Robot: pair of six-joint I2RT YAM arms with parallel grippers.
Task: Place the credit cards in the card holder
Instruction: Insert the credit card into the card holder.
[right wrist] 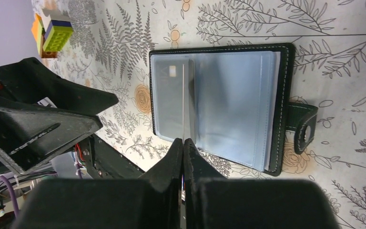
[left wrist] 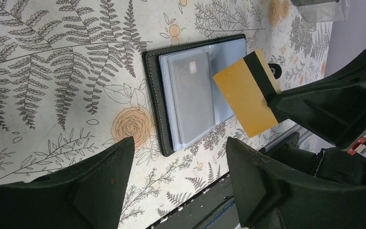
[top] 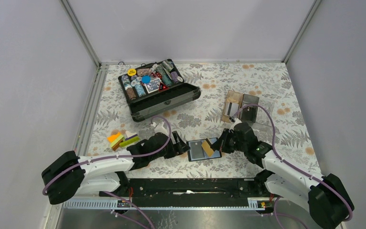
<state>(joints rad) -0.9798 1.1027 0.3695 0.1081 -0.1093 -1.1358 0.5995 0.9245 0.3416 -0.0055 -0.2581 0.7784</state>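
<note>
The card holder (top: 203, 149) lies open on the table (top: 205, 81) between the two arms. The right pincer (right wrist: 183, 145) pinches a yellow-orange card (left wrist: 245, 98) by its dark-striped end and holds it tilted over the clear sleeves, likely so the free edge can find a pocket mouth. The left pincer (left wrist: 180, 143) hovers spread just beside the holder, perhaps to steady it. From the right wrist the card shows only edge-on, and I cannot tell which sleeve it is aimed at.

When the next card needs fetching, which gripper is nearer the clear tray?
Right. The right gripper holds a yellow card over the wallet, with the clear tray just beyond it. The left gripper is open on the wallet's other side, farther away.
</note>
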